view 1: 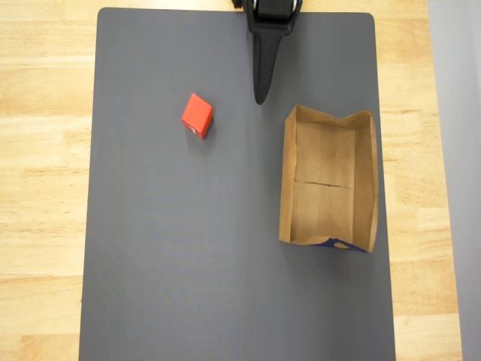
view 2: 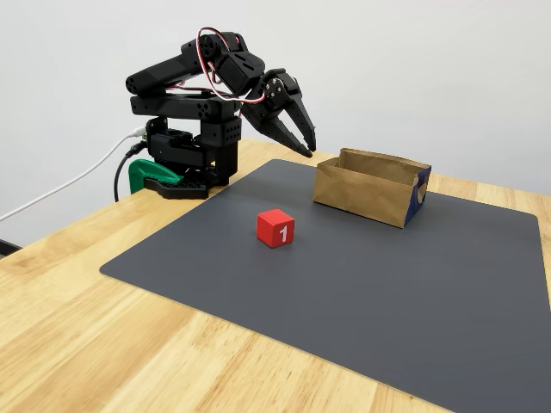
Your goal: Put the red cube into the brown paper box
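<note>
One claw (view 2: 303, 142) hangs above the far edge of the grey mat (view 2: 362, 284), reaching out away from the arm's base and pointing down toward the mat. In the fixed view its two dark fingers are shut together, with nothing between them. In the overhead view the claw (view 1: 260, 96) reads as a single dark tapering shape, so the two fingers cannot be told apart there.

There is one red cube (view 1: 197, 115) and one brown paper box (view 1: 328, 179), both resting on the mat and well apart from each other. In the overhead view the cube lies to the left of the claw tip, turned at an angle to the mat's edges, and the box lies to the right of the tip, its long side running from far to near. The box's open top, floor crease and empty inside show from above, with a dark blue patch at its near end.

The fixed view shows what the overhead one hides: a white "1" on the side face of the red cube (view 2: 275, 228), the low creased outer wall of the brown paper box (view 2: 370, 191), the arm's red and white wires and its green clamp (view 2: 148, 175) on the wooden tabletop (view 2: 77, 335).
</note>
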